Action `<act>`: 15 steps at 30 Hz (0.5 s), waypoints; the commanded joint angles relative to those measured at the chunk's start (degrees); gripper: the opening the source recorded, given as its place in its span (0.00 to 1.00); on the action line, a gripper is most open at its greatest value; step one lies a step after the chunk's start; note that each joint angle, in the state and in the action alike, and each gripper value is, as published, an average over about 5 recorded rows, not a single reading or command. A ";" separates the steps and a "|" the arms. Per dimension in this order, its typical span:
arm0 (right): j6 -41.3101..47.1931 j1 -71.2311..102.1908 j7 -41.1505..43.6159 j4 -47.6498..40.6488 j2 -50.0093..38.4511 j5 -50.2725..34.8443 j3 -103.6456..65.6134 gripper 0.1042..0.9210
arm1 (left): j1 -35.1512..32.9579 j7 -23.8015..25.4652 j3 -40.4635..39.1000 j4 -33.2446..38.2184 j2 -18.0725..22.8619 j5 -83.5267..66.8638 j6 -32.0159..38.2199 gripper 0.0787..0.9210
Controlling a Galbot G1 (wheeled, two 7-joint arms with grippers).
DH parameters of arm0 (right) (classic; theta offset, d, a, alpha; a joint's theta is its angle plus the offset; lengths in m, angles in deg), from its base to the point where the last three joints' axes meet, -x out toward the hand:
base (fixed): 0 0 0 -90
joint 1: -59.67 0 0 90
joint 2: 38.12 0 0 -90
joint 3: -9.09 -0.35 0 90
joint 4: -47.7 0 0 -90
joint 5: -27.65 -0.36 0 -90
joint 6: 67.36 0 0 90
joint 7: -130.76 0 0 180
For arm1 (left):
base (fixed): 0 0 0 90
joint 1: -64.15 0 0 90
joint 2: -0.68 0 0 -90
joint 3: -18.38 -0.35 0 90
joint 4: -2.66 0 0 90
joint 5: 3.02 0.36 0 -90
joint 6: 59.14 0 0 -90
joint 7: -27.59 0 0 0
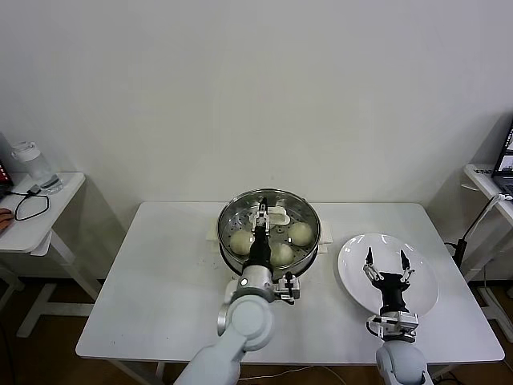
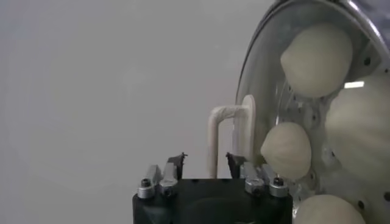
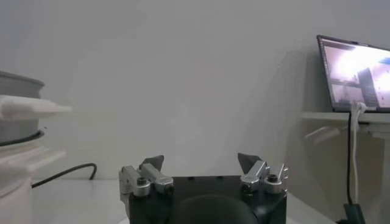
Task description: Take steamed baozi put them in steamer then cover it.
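- Head view: the steamer (image 1: 227,233) stands at the far middle of the white counter (image 1: 160,273), with the cover (image 1: 298,210) lying on it. 3 steamed baozi (image 1: 300,233) show through the glass, at about 3, 5 and 8 o'clock in the basket.
- The cover's white handle (image 1: 276,216) sits at the centre, its long axis running from 3 to 9 o'clock.
- The left gripper (image 1: 262,210) is over the handle, its jaws parted to either side of it.
- The right gripper (image 1: 386,259) hovers over the white plate (image 1: 425,281) at the steamer's 4 o'clock, jaws spread wide and gripping nothing.
- Left wrist view: the handle (image 2: 226,137) stands between the open jaws, the baozi (image 2: 316,59) behind the glass.
- Right wrist view: the right gripper (image 3: 200,163) has jaws apart and empty; the steamer (image 3: 17,115) is off to the side, and a laptop (image 3: 356,73) sits on a side table.
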 commanded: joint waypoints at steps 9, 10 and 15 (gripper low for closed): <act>8.76 1.13 -0.82 4.11 -2.07 -7.17 1.82 0.88 | -11.48 -17.22 17.91 27.12 -16.98 -48.19 4.13 0.88; 9.39 1.18 -0.45 4.67 -2.11 -8.87 1.89 0.88 | -12.48 -21.20 20.49 26.00 -17.34 -55.39 7.04 0.88; 9.76 1.93 1.98 6.84 -2.25 -13.43 2.21 0.88 | -16.77 -26.18 31.13 15.22 -17.21 -76.10 27.62 0.88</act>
